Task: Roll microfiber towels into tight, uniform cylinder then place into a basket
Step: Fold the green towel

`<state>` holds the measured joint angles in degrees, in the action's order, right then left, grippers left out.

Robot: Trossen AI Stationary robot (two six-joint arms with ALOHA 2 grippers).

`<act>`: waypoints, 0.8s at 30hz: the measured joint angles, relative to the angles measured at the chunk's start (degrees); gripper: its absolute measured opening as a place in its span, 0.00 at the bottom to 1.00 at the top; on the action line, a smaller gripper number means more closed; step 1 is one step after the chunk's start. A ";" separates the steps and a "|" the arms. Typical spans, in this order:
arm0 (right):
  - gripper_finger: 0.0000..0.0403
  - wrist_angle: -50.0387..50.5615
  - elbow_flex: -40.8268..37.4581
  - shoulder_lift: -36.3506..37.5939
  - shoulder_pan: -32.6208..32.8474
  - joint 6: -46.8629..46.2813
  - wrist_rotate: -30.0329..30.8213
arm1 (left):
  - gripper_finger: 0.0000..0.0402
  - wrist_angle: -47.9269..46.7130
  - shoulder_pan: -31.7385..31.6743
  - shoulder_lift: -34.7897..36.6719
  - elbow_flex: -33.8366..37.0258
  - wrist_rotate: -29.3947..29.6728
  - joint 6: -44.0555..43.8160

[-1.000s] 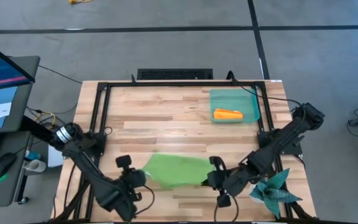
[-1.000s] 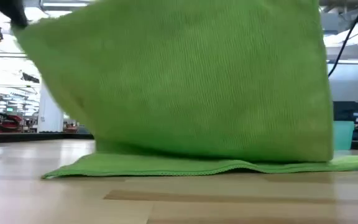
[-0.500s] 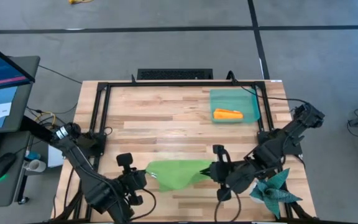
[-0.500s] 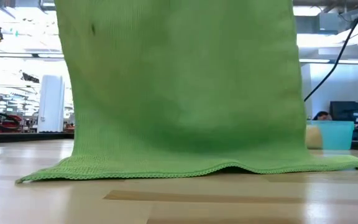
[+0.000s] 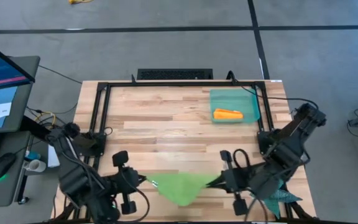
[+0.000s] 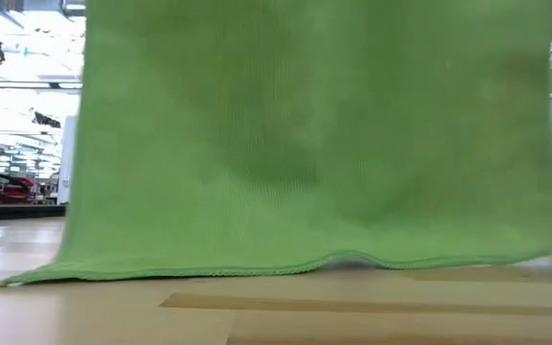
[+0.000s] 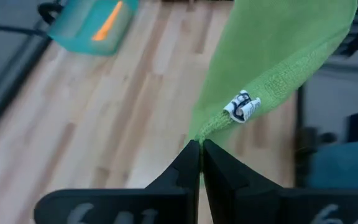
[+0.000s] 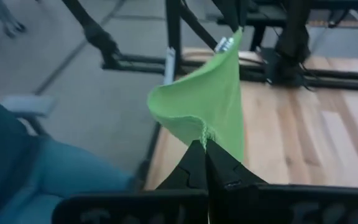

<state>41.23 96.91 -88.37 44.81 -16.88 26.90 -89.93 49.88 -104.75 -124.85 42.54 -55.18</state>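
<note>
The lime green towel (image 5: pixel 180 186) hangs between my two grippers near the table's near edge. In the low view it fills the picture, and its lower hem (image 6: pixel 286 269) trails on the wood. My left gripper (image 5: pixel 146 181) is shut on its left corner and my right gripper (image 5: pixel 221 181) on its right corner. The orange towel (image 5: pixel 227 114) lies rolled inside the teal basket (image 5: pixel 219 97) at the far right. My left gripper pinches a top corner of the green towel (image 7: pixel 205 134) between its two fingers, right beside the white label (image 7: pixel 242 106). The cloth runs away from the fingertips and hangs down. My right gripper pinches the other top corner (image 8: pixel 206 134) between its two fingers at the hem. The cloth folds over beside the fingertips and hangs below them toward the table.
A dark teal spiky plant stands at the near right corner, partly under my right arm. A black frame (image 5: pixel 102 106) runs around the table. Bare wood lies between the towel and the basket.
Both grippers have moved up, still shut on the towel's corners. The green towel has been lifted. It lay partly spread out; now it hangs, with only its lower hem on the wood.
</note>
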 joint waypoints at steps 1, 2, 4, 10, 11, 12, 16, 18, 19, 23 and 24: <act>0.01 -0.55 0.57 0.01 0.66 -0.32 0.05 | 0.01 -0.04 0.25 0.00 -1.20 -0.64 -1.08; 0.01 -1.13 0.97 0.01 1.32 -0.68 0.09 | 0.01 -0.03 0.49 0.00 -2.15 -1.49 -2.03; 0.01 -2.51 1.80 -0.01 2.48 -1.07 0.12 | 0.01 -0.08 0.96 -0.02 -3.89 -3.41 -4.27; 0.01 -4.52 4.83 0.01 4.80 -1.10 1.25 | 0.01 -0.10 1.97 -0.07 -8.77 -7.81 -7.05; 0.01 -4.42 5.20 0.01 4.93 -1.10 1.99 | 0.01 -0.13 1.82 -0.07 -9.81 -7.84 -7.31; 0.01 -4.39 5.53 0.01 4.97 -1.10 2.68 | 0.01 0.31 1.54 0.06 -10.26 -7.80 -7.69; 0.01 -2.72 5.89 0.06 4.78 -0.82 5.17 | 0.01 1.36 0.18 1.01 -10.19 -8.30 -7.47; 0.01 0.48 5.88 0.06 4.25 -0.82 6.43 | 0.01 0.10 -0.32 1.01 -9.94 -8.20 -5.94; 0.01 2.54 5.89 0.06 3.89 -0.82 6.97 | 0.01 -0.36 -0.51 0.90 -9.85 -7.78 -5.17; 0.01 11.17 3.94 -0.43 1.62 -5.24 13.12 | 0.01 0.06 -2.04 0.63 -6.76 -5.03 1.72; 0.01 13.73 2.60 -0.77 0.97 -7.18 14.78 | 0.01 0.13 -2.60 0.64 -4.59 -3.39 2.77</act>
<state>54.97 99.51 -89.14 45.78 -24.06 41.68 -89.80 47.28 -104.11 -129.44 39.15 -52.41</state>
